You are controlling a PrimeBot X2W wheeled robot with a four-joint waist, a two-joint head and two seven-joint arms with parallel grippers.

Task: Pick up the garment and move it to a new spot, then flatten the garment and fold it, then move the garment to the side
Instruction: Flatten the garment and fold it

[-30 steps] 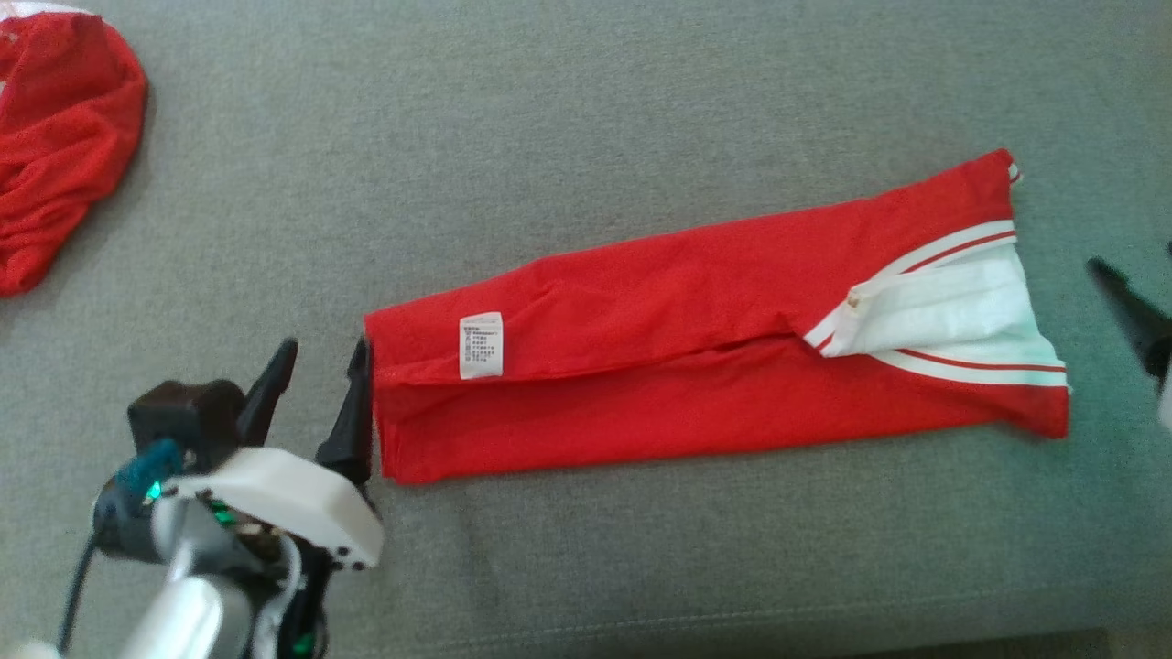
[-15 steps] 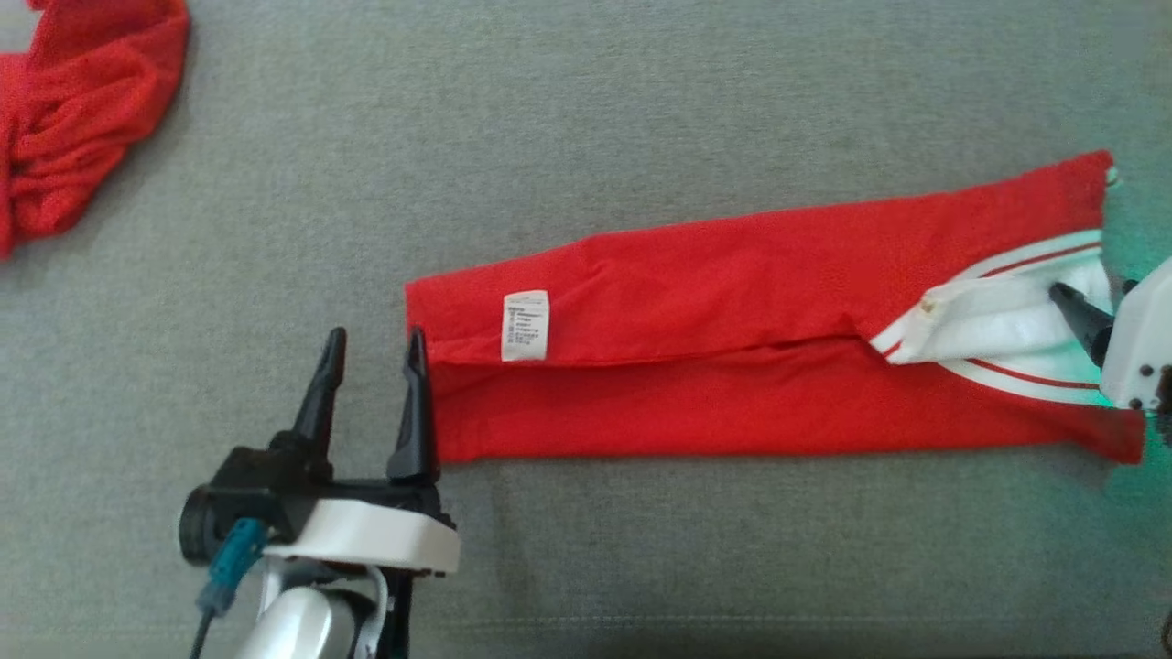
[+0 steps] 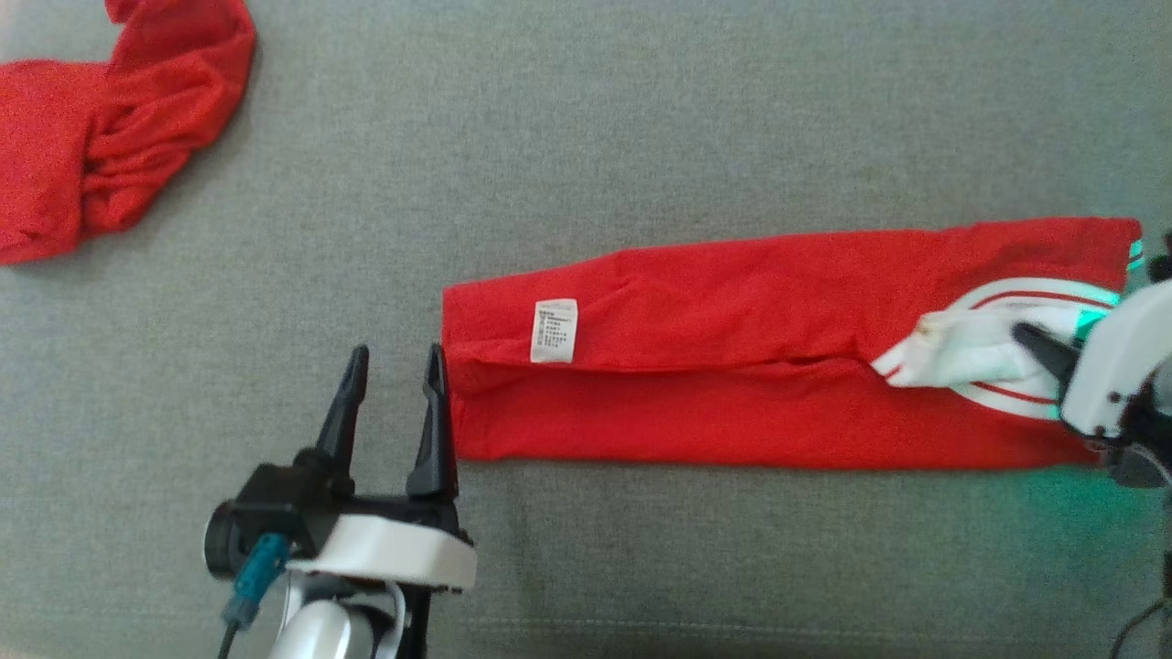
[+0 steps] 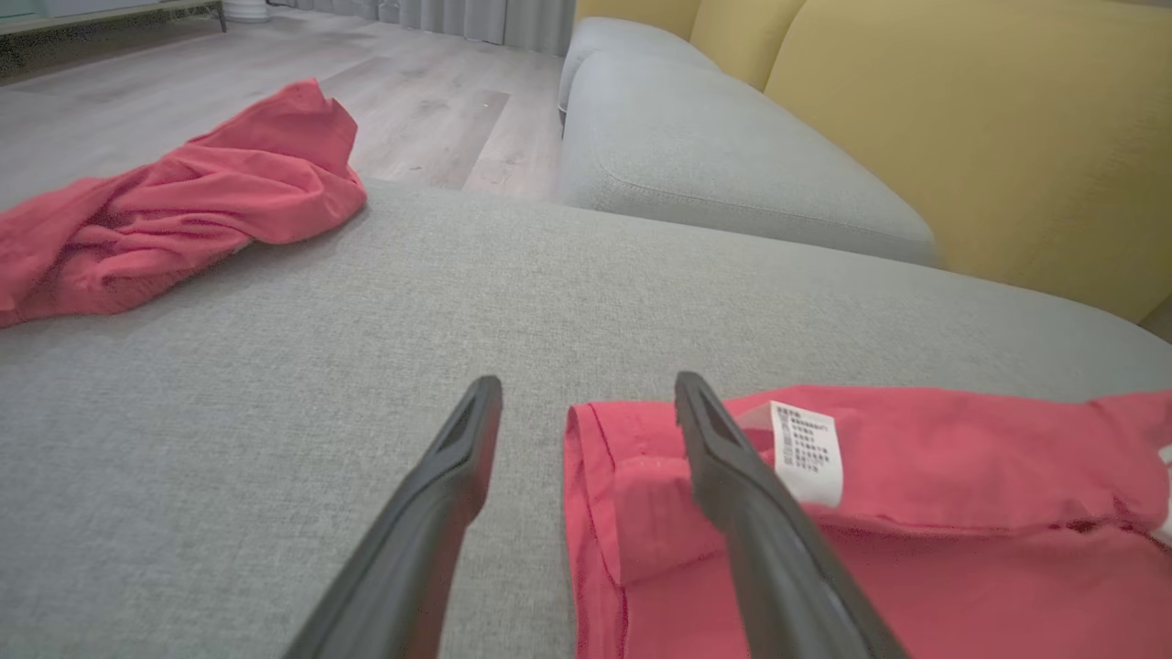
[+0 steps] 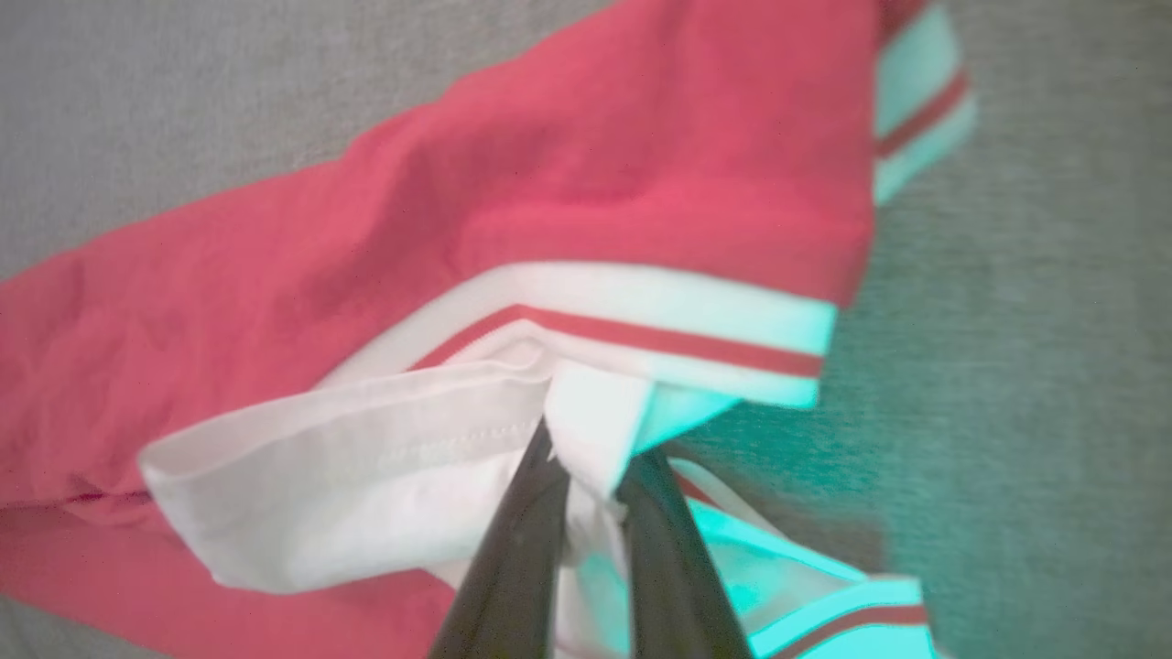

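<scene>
The red garment (image 3: 732,366) lies folded into a long strip across the grey cushion (image 3: 641,137), with a white care label (image 3: 554,329) near its left end. My left gripper (image 3: 396,357) stands open at that left end; its right finger rests over the garment's edge (image 4: 641,513), and nothing is held. My right gripper (image 3: 1030,339) is at the right end, shut on the white striped collar (image 5: 366,458). In the right wrist view the gripper (image 5: 591,448) pinches a tuck of white fabric between both fingers.
A second red garment (image 3: 110,119) lies crumpled at the cushion's far left corner (image 4: 165,210). Beyond it are a wooden floor (image 4: 412,101), another grey seat cushion (image 4: 714,156) and a yellow backrest (image 4: 961,119). Bare grey fabric surrounds the strip.
The head camera has shifted. My right gripper came in from the right and shut on the white collar. My left gripper turned to stand along the garment's left edge.
</scene>
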